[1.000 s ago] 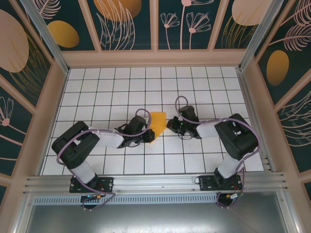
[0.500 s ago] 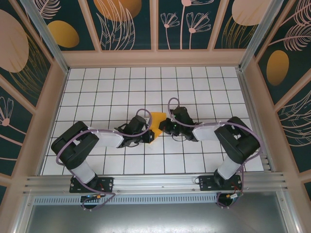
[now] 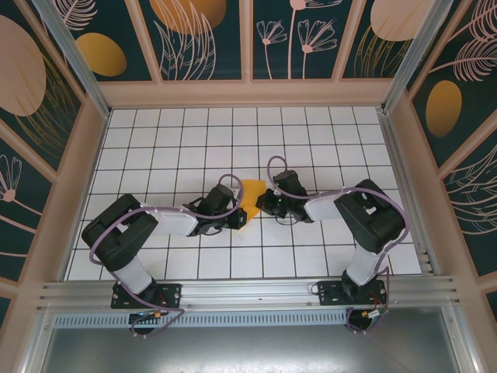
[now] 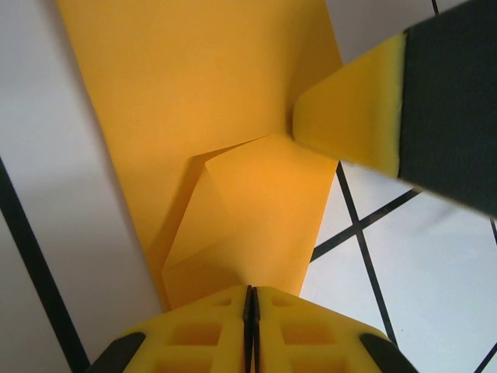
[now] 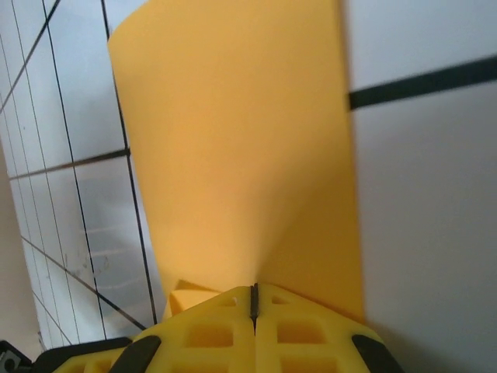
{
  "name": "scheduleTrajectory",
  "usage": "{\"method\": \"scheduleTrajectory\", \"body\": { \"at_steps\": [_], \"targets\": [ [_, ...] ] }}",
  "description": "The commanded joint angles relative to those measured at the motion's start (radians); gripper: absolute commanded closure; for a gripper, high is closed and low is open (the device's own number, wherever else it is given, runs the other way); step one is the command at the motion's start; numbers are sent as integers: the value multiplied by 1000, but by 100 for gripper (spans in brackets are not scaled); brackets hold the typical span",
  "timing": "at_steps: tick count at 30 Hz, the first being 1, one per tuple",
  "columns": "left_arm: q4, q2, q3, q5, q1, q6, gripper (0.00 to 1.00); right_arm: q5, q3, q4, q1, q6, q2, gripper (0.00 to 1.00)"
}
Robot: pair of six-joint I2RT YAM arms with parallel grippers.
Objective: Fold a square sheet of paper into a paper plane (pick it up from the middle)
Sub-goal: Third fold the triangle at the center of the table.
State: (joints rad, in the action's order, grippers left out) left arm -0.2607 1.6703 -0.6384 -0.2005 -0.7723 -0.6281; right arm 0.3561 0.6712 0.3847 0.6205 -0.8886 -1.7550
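sheet of paper (image 3: 250, 194): orange-yellow, partly folded, at the centre of the top view between the two grippers, over the white tiled worktop (image 3: 155, 155).
left gripper (image 4: 250, 299): jaws pressed together on the sheet's edge at the bottom of the left wrist view.
right gripper (image 5: 254, 299): jaws closed on the sheet's edge at the bottom of the right wrist view; its yellow finger (image 4: 349, 116) meets the sheet at the upper right of the left wrist view.
flap (image 4: 256, 217): creased, slant-edged, just above the left gripper.
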Motion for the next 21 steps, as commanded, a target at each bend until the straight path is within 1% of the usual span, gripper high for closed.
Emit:
{"method": "scheduleTrajectory", "body": {
  "at_steps": [1, 2, 3, 4, 8, 9, 13, 16, 21],
  "targets": [
    [121, 8, 16, 42, 4, 24, 86, -50, -51, 8, -66, 17, 23, 100],
    [121, 4, 17, 42, 5, 22, 86, -40, -56, 14, -68, 14, 33, 99],
    [121, 3, 17, 42, 4, 22, 86, -26, -55, 22, -101, 17, 49, 99],
    [124, 2, 18, 41, 4, 22, 86, -26, -53, 27, -101, 25, 72, 99],
    [119, -2, 22, 40, 4, 21, 86, 2, -31, 48, -79, 51, 127, 98],
    [118, 1, 21, 39, 5, 21, 86, 8, -29, 59, -53, 49, 131, 98],
    [111, 8, 17, 35, 4, 15, 86, 38, -6, 78, 14, 24, 87, 98],
    [110, 5, 16, 33, 5, 13, 85, 29, -2, 94, 53, 2, 50, 99],
    [114, 1, 16, 33, 5, 13, 85, 33, -16, 123, 71, -25, -6, 100]
  ]
}}
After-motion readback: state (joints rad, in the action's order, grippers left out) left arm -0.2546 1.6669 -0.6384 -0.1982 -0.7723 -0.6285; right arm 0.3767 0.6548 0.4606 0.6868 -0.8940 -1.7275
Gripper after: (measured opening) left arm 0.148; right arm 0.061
